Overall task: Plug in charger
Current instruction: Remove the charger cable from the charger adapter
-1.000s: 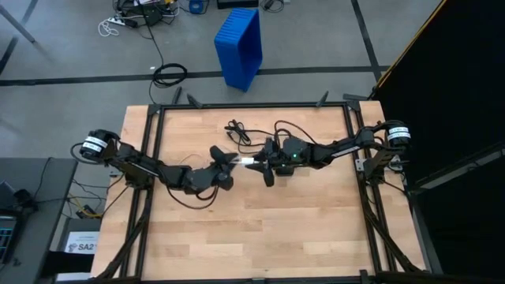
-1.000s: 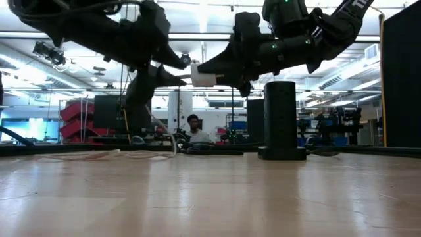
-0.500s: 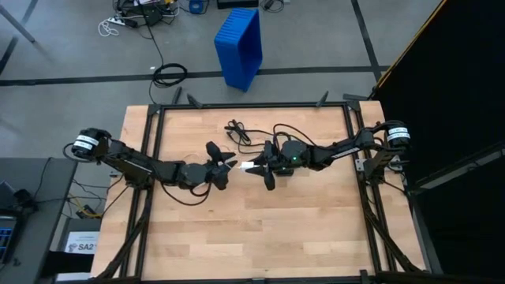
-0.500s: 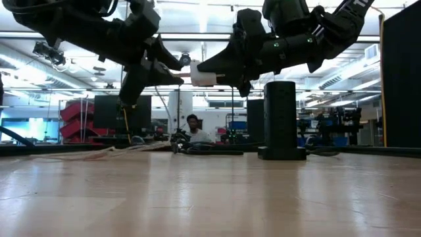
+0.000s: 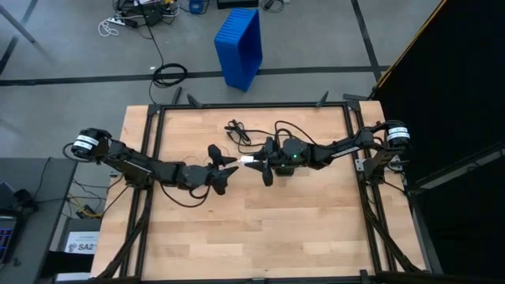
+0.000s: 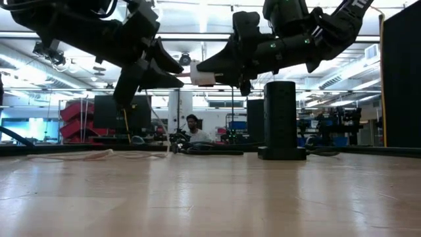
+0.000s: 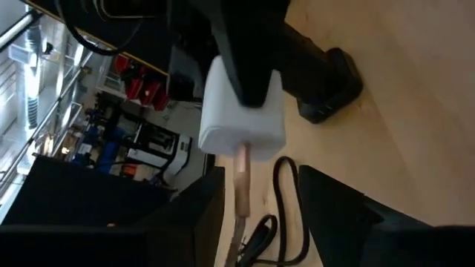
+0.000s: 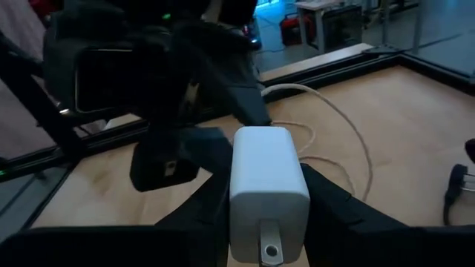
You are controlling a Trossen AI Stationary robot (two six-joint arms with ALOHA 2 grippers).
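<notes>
A white charger block (image 5: pixel 250 163) (image 8: pixel 267 185) hangs high over the middle of the table, with my right gripper (image 5: pixel 259 164) (image 8: pixel 269 208) shut on it. A beige cable's plug (image 7: pixel 241 170) meets the charger's end (image 7: pixel 241 137) that faces my left gripper; whether it is seated inside I cannot tell. The cable (image 8: pixel 334 122) loops down onto the table (image 6: pixel 99 155). My left gripper (image 5: pixel 225 167) (image 7: pixel 260 215) is open just left of the charger, at the same height. Its fingers stand on either side of the plug, apart from it. My right gripper pinches the charger's two side faces (image 8: pixel 237 200) between its two fingers (image 8: pixel 211 200). The fingers come in about level from the table's right and lie along the block. The charger is lifted clear and level, its free end (image 6: pixel 196 78) toward my left gripper.
A black upright power tower (image 6: pixel 281 118) (image 7: pixel 326 81) stands on the table under my right arm. A black cord (image 5: pixel 237 130) lies coiled at the far middle. A dark metal frame (image 5: pixel 237 105) rims the table. A person (image 6: pixel 193 125) sits far off in the room.
My left gripper has drawn back a little from the charger toward the table's left edge and has rolled about its own axis. Its fingers have stayed as far apart as before. My right gripper and the charger have kept still.
</notes>
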